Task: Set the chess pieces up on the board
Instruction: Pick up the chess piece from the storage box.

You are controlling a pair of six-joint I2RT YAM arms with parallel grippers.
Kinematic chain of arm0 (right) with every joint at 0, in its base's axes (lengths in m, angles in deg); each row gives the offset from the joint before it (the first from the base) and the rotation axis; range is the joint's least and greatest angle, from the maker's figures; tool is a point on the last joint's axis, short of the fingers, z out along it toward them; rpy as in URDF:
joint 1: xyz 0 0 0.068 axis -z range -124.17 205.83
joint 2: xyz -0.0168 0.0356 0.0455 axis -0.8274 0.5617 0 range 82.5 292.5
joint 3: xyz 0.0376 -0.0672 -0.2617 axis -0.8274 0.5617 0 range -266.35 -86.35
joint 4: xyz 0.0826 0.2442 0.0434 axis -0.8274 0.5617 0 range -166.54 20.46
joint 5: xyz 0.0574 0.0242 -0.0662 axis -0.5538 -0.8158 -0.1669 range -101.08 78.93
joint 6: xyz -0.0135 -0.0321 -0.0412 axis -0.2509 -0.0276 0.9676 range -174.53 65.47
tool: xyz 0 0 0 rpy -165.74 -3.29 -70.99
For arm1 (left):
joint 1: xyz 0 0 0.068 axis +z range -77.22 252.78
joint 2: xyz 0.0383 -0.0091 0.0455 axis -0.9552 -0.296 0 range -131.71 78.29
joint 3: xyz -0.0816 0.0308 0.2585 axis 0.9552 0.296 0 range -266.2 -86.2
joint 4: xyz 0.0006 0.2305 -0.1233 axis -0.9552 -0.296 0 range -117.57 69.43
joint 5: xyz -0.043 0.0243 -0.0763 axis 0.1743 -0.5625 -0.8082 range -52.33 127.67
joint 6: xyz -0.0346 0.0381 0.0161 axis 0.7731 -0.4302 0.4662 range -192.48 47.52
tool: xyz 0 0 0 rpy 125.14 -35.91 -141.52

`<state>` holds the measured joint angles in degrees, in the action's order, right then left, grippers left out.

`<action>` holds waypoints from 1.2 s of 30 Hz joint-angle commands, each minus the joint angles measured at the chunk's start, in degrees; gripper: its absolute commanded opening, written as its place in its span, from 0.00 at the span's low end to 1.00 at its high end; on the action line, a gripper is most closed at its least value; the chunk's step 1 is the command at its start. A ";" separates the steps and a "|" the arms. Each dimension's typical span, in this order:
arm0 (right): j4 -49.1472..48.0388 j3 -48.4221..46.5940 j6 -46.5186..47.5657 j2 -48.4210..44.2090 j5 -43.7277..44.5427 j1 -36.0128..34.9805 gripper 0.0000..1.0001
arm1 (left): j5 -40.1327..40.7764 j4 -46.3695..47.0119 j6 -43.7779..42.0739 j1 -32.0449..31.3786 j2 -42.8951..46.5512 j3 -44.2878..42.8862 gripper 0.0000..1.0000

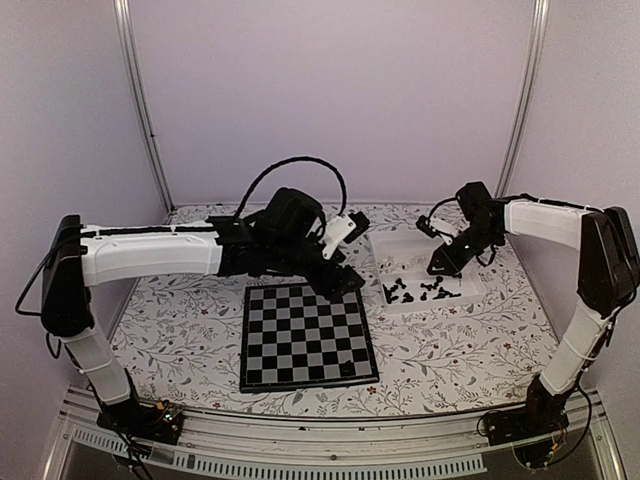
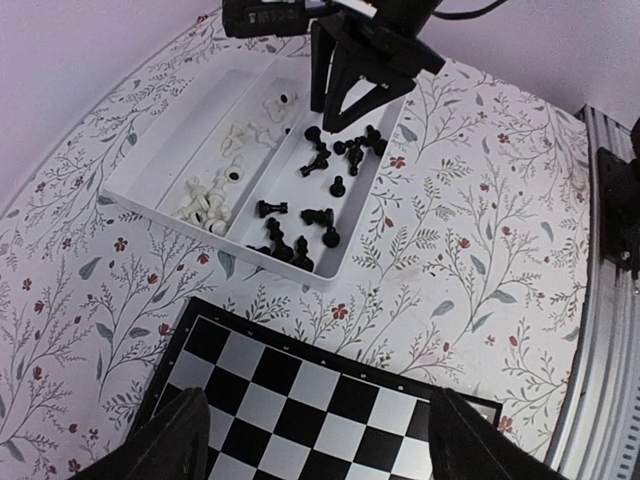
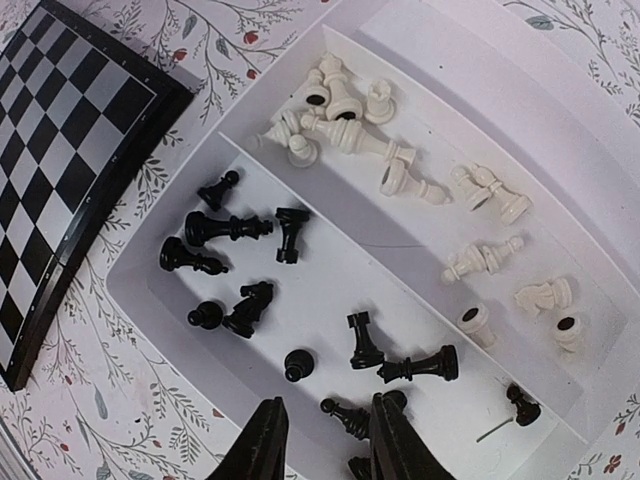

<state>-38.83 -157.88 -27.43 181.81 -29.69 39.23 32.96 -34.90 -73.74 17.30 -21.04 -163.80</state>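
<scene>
Left gripper [image 2: 318,425] spread wide over the board [image 2: 250,365]; right gripper [image 3: 326,412] narrowly parted above black chess pieces [image 3: 228,228] in white tray [image 3: 330,285]

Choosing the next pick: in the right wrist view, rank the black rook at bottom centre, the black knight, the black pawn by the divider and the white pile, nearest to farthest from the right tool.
From the right tool:
1. Black rook, just ahead of the fingertips.
2. Black knight, farther left.
3. Black pawn, far left by the divider.
4. White pile, beyond the divider.
</scene>
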 commanded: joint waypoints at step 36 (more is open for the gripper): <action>1.94 -1.57 1.30 10.30 4.61 -4.69 0.11 | 4.53 -6.10 0.03 0.94 -6.53 -5.81 0.77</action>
<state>-36.95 -158.03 -26.21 191.49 -25.69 35.08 37.09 -41.24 -73.96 17.47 -27.61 -170.58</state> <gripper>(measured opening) 0.158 0.776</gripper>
